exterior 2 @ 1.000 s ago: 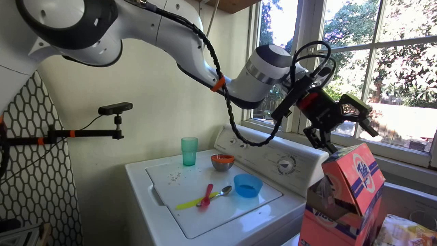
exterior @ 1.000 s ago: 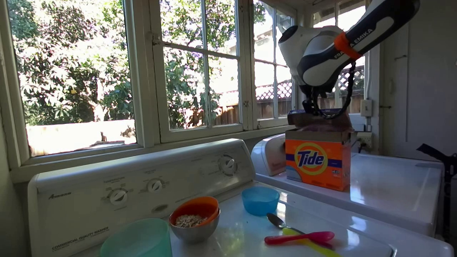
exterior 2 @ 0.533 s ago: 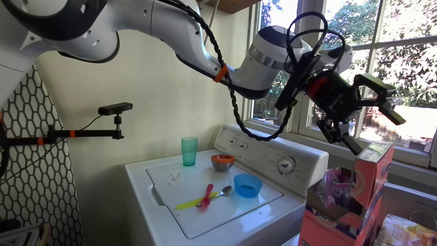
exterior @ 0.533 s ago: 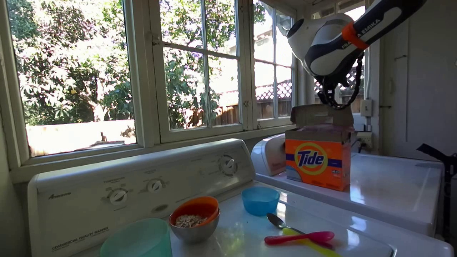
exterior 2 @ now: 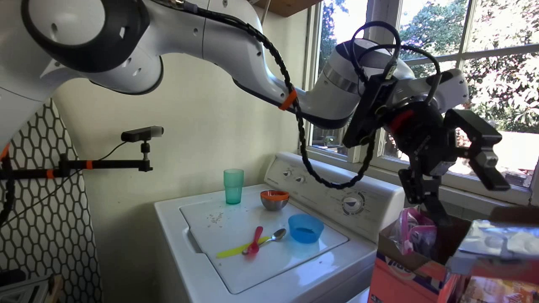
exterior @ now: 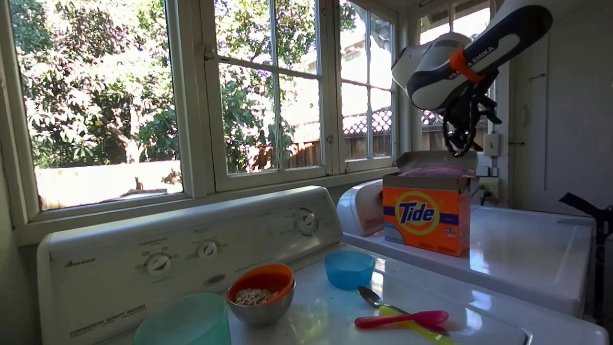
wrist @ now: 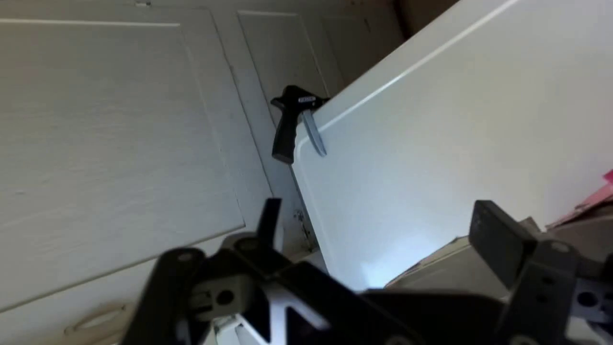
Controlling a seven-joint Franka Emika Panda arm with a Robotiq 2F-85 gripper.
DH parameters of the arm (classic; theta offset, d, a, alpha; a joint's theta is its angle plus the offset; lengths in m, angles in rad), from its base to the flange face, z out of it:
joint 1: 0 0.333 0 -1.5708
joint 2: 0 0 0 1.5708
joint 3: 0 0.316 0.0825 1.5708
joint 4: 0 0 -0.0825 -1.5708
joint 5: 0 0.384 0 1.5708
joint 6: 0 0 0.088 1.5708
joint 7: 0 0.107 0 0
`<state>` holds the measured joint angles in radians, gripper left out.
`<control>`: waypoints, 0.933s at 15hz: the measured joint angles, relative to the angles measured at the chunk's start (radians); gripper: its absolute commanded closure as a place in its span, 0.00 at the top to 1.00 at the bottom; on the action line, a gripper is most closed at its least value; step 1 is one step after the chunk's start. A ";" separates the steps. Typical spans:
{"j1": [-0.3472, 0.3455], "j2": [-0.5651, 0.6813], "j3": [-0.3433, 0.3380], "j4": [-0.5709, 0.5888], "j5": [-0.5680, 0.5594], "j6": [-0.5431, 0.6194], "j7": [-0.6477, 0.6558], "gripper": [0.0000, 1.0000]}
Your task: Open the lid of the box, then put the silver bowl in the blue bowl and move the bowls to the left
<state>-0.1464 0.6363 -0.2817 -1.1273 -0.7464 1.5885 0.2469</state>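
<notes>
The orange Tide box (exterior: 426,215) stands on the neighbouring white machine; it also shows at the lower right (exterior 2: 404,277). Its lid (exterior 2: 492,248) is swung back away from the opening, and plastic bags show inside. The lid's inner side (exterior: 416,159) rises behind the opening. My gripper (exterior 2: 469,198) is open and empty, above the box, one finger low over the opening near the lid. Both fingers stand wide apart in the wrist view (wrist: 378,218). The silver bowl (exterior: 261,310) holds an orange bowl with oats. The blue bowl (exterior: 349,270) stands apart from it, upright; both show on the washer (exterior 2: 305,229).
A pink spoon (exterior: 402,319), a metal spoon (exterior: 371,296) and a yellow utensil (exterior 2: 236,249) lie crossed on the washer lid. A teal cup (exterior 2: 233,187) stands near the bowls. The washer's control panel (exterior 2: 328,185) and the windows are behind. A bag (exterior 2: 501,290) lies beside the box.
The box's lid has swung from partly over the opening, through upright, to tilted back. My gripper rose, then lowered, moving over the box toward the lid's side. The bowls have not moved.
</notes>
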 measured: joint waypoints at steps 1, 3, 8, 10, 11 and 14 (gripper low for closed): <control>-0.008 0.023 0.002 0.028 0.027 -0.037 0.000 1.00; -0.023 0.063 0.003 0.085 0.081 -0.094 0.000 1.00; -0.029 0.072 0.039 0.159 0.122 -0.013 -0.009 1.00; -0.018 0.045 0.071 0.155 0.122 0.061 -0.025 1.00; -0.012 0.028 0.088 0.147 0.122 0.097 -0.038 1.00; 0.000 -0.033 0.144 0.089 0.122 0.220 -0.074 1.00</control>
<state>-0.1466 0.6036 -0.1380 -1.0385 -0.6241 1.8083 0.1729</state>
